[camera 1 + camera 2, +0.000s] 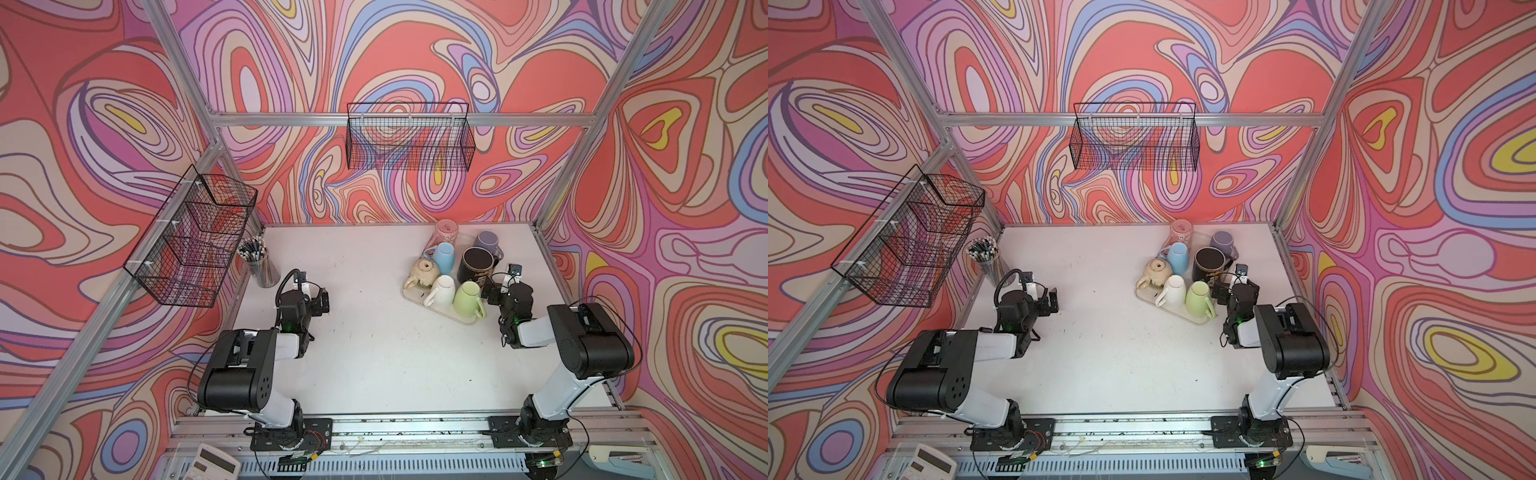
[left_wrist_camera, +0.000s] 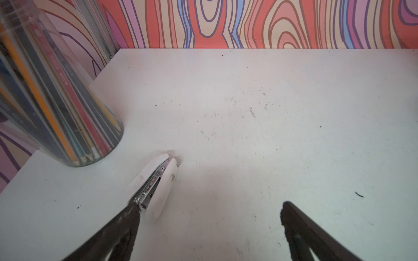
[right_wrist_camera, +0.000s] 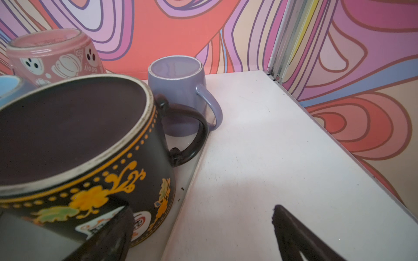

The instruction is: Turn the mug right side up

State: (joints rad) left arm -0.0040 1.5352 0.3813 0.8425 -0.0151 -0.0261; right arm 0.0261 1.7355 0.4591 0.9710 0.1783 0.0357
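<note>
While the black mug (image 3: 79, 135) stands inverted, right gripper (image 3: 199, 212) beside it — jaws apart, left gripper (image 2: 209, 206) spread.

Black mug (image 3: 95, 171): glossy glaze, foot ring bare and rough. Purple mug (image 3: 178, 90): satin glaze, worn foot ring. Pink mug (image 3: 56, 58): opaque, glazed ceramic. Counter (image 2: 271, 135): matt white, scuffed, scratched. Pencil jar (image 2: 56, 101): clear, plastic or glass, can't tell. Stapler (image 2: 158, 187): glossy white plastic, bright metal core. Wire baskets (image 1: 409, 137): black metal wire.
</note>
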